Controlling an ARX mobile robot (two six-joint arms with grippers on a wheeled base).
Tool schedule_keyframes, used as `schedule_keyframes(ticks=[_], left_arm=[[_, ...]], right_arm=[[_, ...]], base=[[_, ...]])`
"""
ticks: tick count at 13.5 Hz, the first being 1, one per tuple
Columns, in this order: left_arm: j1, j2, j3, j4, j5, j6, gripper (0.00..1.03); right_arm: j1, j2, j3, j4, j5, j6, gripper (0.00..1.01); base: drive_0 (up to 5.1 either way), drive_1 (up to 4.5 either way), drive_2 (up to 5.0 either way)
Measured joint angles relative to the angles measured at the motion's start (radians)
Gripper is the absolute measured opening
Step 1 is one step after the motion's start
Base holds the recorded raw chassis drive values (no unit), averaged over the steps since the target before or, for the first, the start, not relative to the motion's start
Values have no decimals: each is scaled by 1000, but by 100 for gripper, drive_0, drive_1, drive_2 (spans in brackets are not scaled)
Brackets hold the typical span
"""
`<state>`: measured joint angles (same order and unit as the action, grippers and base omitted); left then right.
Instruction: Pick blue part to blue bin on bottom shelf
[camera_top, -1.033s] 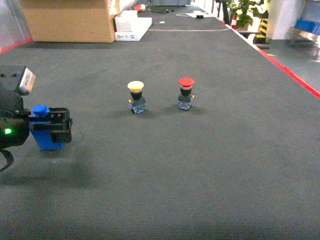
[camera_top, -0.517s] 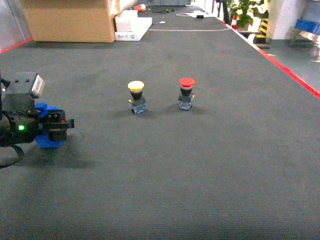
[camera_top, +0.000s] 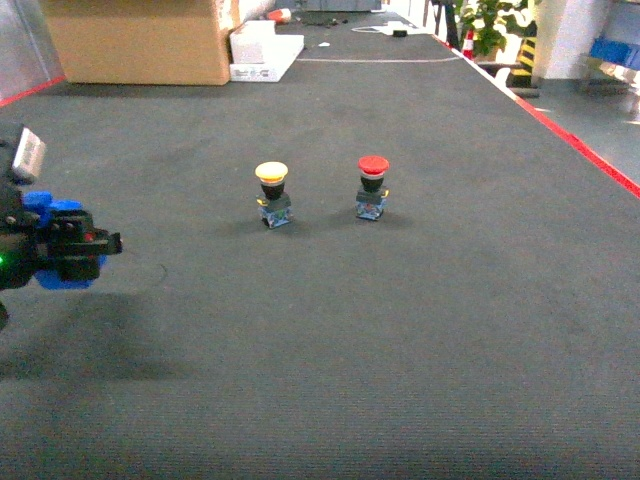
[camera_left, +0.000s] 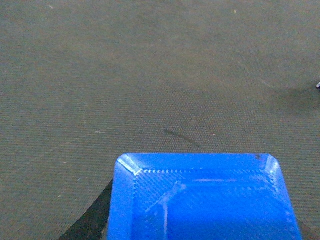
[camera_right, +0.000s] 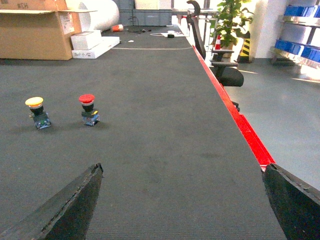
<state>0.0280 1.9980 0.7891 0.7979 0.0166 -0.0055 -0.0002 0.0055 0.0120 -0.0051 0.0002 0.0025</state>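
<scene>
The blue part is a blue plastic block, held at the far left of the head view above the dark mat. My left gripper is shut on it, black fingers clamped across its sides. In the left wrist view the blue part fills the lower middle, with its shadow on the mat below; the fingers themselves show only partly there, beside it. My right gripper is open over bare mat with nothing between its fingers, and it is outside the head view. The blue bin and the bottom shelf are out of view.
A yellow-capped push button and a red-capped one stand upright mid-table. A cardboard box and white boxes sit at the far end. A red edge strip runs along the right. Far right stands a rack with blue crates.
My left gripper has carried the blue part to the left and a little higher off the mat. The two push buttons have stayed put.
</scene>
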Motion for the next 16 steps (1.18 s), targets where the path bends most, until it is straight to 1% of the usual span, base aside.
schedule_keyframes(ticks=[1, 2, 4, 5, 6, 7, 8, 9, 10, 11, 16], left_arm=[[0, -121, -126, 51, -39, -21, 43], [1, -244, -238, 59, -71, -30, 43], [-7, -505, -378, 8, -126, -32, 43], [-31, -676, -437, -60, -165, -32, 43], [-90, -918, -513, -201, -238, -32, 43], [-148, -1125, -554, -372, -318, -37, 43], [-208, -1323, -563, -541, -400, -47, 43], [-263, -1521, -561, -711, -455, -51, 43], [-281, -1675, -555, -854, -459, -51, 43], [-260, -1798, -545, -929, -462, -55, 43], [-263, -1787, -541, -934, -454, -61, 43]], right_arm=[[0, 0, 0, 0, 0, 0, 98], [0, 0, 0, 0, 0, 0, 98], [0, 0, 0, 0, 0, 0, 98], [0, 0, 0, 0, 0, 0, 98], [0, 0, 0, 0, 0, 0, 98], [0, 0, 0, 0, 0, 0, 98], [0, 0, 0, 0, 0, 0, 98], [0, 0, 0, 0, 0, 0, 98], [0, 0, 0, 0, 0, 0, 98], [0, 0, 0, 0, 0, 0, 98], [0, 0, 0, 0, 0, 0, 98]], base=[[0, 0, 0], [0, 0, 0], [0, 0, 0], [0, 0, 0], [0, 0, 0], [0, 0, 0], [0, 0, 0], [0, 0, 0], [0, 0, 0], [0, 0, 0], [0, 0, 0]])
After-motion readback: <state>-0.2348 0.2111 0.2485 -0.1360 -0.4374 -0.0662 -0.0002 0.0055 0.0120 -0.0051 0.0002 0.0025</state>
